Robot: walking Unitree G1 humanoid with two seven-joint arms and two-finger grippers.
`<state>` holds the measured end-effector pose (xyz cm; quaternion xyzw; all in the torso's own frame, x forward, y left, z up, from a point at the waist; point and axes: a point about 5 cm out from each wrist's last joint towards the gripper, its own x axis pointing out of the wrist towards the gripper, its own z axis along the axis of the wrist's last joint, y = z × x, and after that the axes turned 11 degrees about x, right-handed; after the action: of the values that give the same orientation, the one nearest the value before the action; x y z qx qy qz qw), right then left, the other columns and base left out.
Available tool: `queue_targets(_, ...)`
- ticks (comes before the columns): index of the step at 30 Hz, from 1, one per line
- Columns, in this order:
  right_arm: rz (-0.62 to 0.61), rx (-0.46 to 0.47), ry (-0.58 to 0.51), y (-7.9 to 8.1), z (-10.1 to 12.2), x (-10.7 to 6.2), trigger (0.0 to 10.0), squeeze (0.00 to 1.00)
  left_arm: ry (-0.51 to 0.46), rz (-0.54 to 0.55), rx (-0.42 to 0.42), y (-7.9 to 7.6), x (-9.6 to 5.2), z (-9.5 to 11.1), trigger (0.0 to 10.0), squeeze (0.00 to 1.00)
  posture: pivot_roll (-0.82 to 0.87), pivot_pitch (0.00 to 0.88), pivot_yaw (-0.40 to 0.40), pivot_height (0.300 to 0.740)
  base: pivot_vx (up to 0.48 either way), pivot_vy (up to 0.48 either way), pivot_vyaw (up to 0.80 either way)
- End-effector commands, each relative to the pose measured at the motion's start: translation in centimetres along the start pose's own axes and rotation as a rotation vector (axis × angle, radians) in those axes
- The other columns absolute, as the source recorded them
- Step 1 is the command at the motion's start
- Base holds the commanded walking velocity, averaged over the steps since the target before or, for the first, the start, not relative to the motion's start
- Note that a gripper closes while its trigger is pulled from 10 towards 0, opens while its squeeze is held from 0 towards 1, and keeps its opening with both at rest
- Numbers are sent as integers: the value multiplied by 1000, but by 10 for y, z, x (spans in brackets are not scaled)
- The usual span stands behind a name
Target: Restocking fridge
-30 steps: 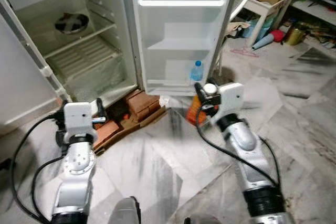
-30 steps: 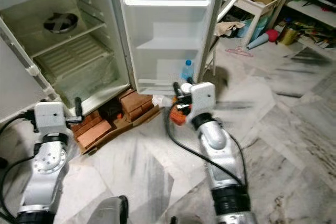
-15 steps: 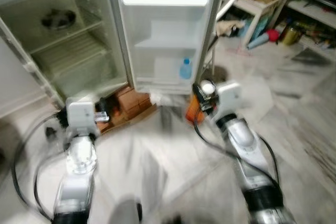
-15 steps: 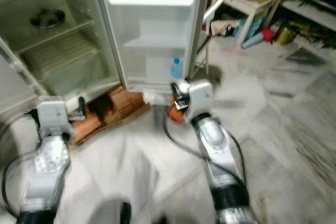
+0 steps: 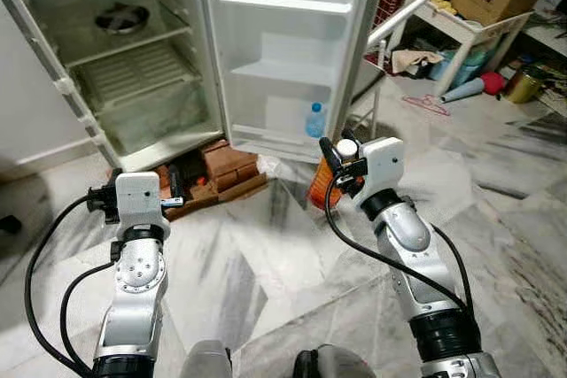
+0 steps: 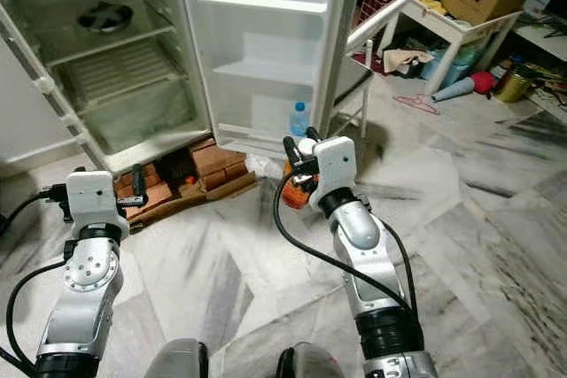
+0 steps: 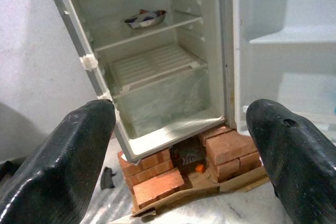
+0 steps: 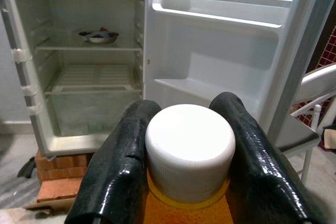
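Hidden and cut-off parts

The orange bottle [image 8: 186,195] is cut off below its neck in the right wrist view and partly hidden behind the right tool [image 5: 335,158] from the head. What the bowl [image 5: 121,17] holds is too small to tell. The fridge [image 5: 177,50] top is cropped.

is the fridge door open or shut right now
Open. The fridge door is swung wide, showing its inner shelves and a water bottle in the bottom rack; the fridge compartment's shelves show beside it.

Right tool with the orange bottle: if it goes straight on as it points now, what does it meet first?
Probably the open white fridge door: the right tool, shut on the white-capped orange bottle, points at its inner shelves. Depth is unclear; the way up to it looks free.
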<state>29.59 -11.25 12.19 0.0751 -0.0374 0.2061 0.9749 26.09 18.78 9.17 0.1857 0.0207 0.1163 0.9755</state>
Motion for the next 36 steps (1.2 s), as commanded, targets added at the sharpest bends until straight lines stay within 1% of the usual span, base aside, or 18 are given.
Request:
queue_targets(1,38,-7,-46,6,8,3,10000,0,-10,5,1,4,1,1,10000,0,68,93,-36,740,401,0,0)
queue_targets(5,55,2,-49,9,9,3,10000,0,-5,7,-3,4,1,0,10000,0,67,97,-36,740,409,0,556)
queue_targets(11,55,6,-48,10,8,2,10000,0,-2,6,-3,4,1,0,10000,0,65,98,-36,740,409,0,524)
queue_targets(21,43,10,-50,6,8,2,10000,0,7,2,-11,3,1,-2,10000,0,65,97,-36,740,423,0,0)
queue_targets(34,43,11,-49,7,7,2,10000,0,14,-3,-30,2,1,-2,10000,0,63,97,-36,740,445,0,0)
queue_targets(36,42,10,-49,6,8,2,10000,0,16,1,-39,2,1,-2,10000,0,63,97,-37,740,390,279,0)
